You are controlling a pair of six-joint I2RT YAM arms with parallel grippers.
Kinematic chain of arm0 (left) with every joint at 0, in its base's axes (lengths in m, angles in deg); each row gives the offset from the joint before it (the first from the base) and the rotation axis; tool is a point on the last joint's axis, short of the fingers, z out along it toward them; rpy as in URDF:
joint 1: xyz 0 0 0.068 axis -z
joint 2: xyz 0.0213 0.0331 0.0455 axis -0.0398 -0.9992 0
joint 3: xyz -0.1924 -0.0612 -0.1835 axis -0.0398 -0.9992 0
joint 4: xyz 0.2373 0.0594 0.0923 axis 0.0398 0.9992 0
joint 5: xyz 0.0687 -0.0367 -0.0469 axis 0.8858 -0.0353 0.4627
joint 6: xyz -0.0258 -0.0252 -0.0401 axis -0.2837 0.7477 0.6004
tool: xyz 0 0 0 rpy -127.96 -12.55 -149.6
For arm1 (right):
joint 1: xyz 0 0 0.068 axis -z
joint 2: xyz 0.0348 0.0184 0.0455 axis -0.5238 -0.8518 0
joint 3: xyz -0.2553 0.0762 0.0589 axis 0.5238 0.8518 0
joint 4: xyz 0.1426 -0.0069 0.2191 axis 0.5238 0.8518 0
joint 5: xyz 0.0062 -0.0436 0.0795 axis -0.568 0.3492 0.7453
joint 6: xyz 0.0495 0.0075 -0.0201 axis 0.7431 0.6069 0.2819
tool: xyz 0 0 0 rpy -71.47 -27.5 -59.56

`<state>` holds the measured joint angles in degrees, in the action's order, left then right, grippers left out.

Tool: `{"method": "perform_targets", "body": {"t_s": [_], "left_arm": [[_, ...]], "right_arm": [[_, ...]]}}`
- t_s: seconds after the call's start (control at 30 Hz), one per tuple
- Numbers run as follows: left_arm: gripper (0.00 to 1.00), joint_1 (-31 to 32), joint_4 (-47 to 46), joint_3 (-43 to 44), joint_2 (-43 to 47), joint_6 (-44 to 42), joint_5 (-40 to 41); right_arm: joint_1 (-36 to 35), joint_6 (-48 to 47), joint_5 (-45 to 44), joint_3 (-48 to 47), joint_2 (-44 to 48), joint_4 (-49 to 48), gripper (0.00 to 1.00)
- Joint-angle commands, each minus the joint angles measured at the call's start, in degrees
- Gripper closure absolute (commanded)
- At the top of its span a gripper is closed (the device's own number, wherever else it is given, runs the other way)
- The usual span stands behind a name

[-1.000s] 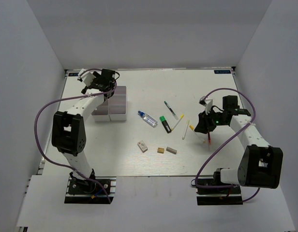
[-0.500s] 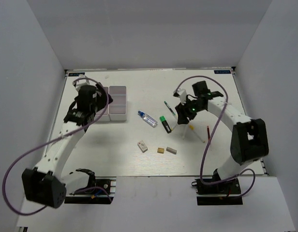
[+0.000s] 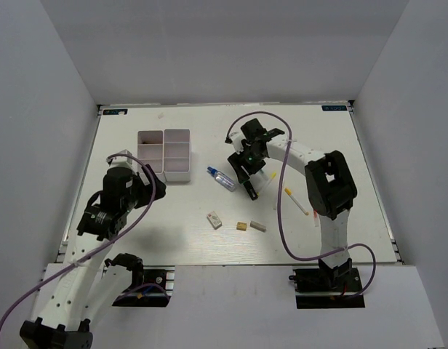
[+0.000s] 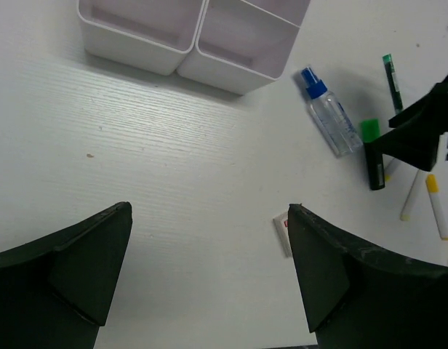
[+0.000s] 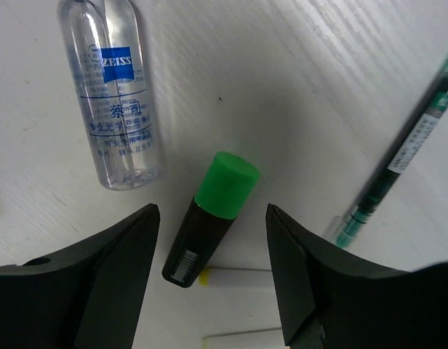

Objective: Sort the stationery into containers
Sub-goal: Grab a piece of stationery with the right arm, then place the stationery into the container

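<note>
The black-green highlighter (image 5: 209, 225) lies on the table, just under and between the jaws of my open right gripper (image 5: 213, 211). In the top view that gripper (image 3: 242, 165) hovers over the highlighter (image 3: 250, 190). The clear blue bottle (image 5: 118, 94) lies to its left and a green pen (image 5: 402, 153) to its right. A white yellow-tipped stick (image 5: 242, 276) lies by the highlighter's end. My left gripper (image 3: 148, 190) is open and empty, below the white divided tray (image 3: 166, 154). The red pen is mostly hidden by the right arm.
Three eraser blocks lie near the front: white (image 3: 214, 219), tan (image 3: 241, 226), grey (image 3: 258, 226). Another yellow-tipped stick (image 3: 295, 200) lies to the right of the highlighter. The left wrist view shows the tray (image 4: 188, 43), the bottle (image 4: 329, 120) and the white eraser (image 4: 282, 229).
My right gripper has swung left from the red pen's spot to above the highlighter. My left arm has pulled back from the tray toward the near left.
</note>
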<state>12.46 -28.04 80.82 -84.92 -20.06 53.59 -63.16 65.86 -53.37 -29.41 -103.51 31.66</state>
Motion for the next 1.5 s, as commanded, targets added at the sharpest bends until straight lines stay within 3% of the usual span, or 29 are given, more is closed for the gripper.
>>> {"method": "perform_targets", "body": {"t_s": [0.0,0.27,0.43,0.57,0.63,0.8,0.93,1.2,1.33,1.47], "left_arm": [[0.03,-0.1,2.5,-0.1,1.3,2.6,-2.7],[0.05,0.5,5.0,1.1,0.7,4.8,-4.1],[0.05,0.5,5.0,0.0,2.6,6.0,-4.1],[0.06,0.5,5.6,0.0,2.7,7.8,-4.1],[0.08,0.5,6.2,-0.5,2.7,8.7,-4.1],[0.1,0.5,6.8,-4.2,3.3,13.3,-6.8],[0.12,0.5,6.1,-6.8,4.6,16.5,-8.5],[0.12,0.5,8.7,-6.8,7.1,17.0,-6.3],[0.12,0.5,9.9,-6.8,8.5,17.6,-5.8],[0.12,0.5,10.4,-7.3,10.1,18.7,-5.8]], "right_arm": [[-1.2,3.4,-3.4,-0.7,-0.1,0.3,0.34],[-3.8,8.5,-13.7,-2.2,-4.0,0.8,0.44],[-4.6,9.0,-15.0,-0.4,-4.4,1.1,0.47],[-4.7,9.0,-14.9,0.8,-4.3,1.4,0.61],[-4.6,8.9,-13.6,0.8,-3.9,2.3,0.73],[-4.0,5.6,-7.9,-2.8,-0.9,5.3,0.9],[-4.1,-0.7,-2.8,-9.7,3.7,7.1,0.97],[-6.0,-9.6,8.6,-29.9,3.6,5.5,1.0],[-8.5,-9.4,16.3,-33.1,2.1,-5.1,1.0],[-10.4,-4.2,22.7,-26.6,1.7,-29.2,1.0]]}}
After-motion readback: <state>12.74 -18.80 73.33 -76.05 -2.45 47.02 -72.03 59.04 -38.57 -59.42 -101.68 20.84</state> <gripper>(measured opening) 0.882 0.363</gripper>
